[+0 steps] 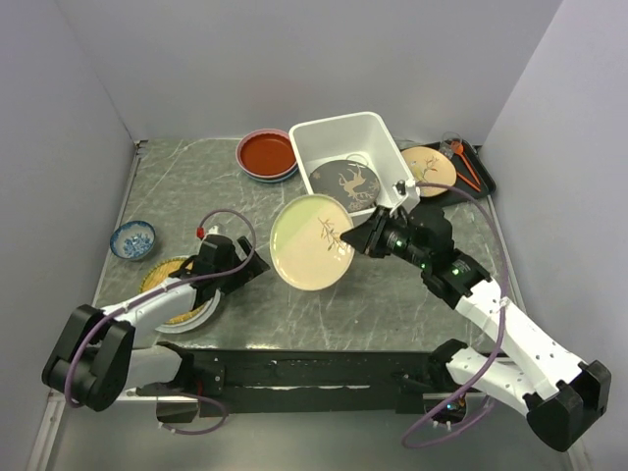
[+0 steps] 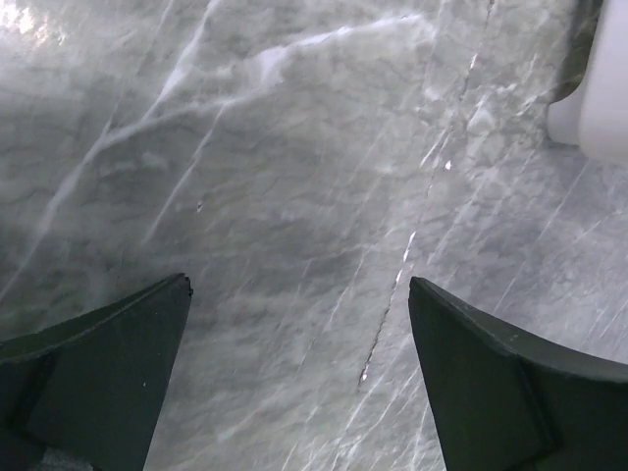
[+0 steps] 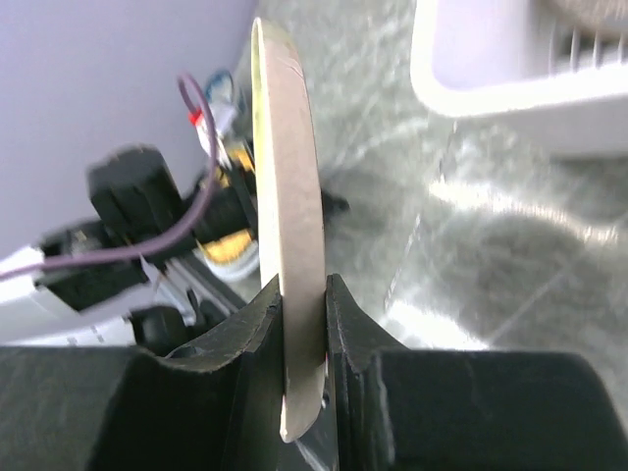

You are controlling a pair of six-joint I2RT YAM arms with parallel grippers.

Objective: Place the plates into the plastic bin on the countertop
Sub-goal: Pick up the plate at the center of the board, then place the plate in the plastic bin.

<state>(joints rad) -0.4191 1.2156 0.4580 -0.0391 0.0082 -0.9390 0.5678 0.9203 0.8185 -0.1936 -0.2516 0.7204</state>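
My right gripper (image 1: 360,235) is shut on the rim of the cream plate with a branch (image 1: 311,241) and holds it tilted above the countertop (image 1: 392,294), just in front of the white plastic bin (image 1: 316,132). In the right wrist view the plate (image 3: 289,196) stands edge-on between the fingers (image 3: 257,324). The dark plate with the gold deer (image 1: 345,183) lies in the bin. My left gripper (image 1: 257,266) is open and empty over bare countertop (image 2: 294,177). A red plate (image 1: 267,153) lies left of the bin. A yellow plate (image 1: 167,280) lies partly under my left arm.
A small blue patterned bowl (image 1: 132,239) sits at the left edge. A black tray (image 1: 483,177) at the back right holds another cream plate (image 1: 429,169) and orange utensils (image 1: 463,162). Grey walls close in the back and sides.
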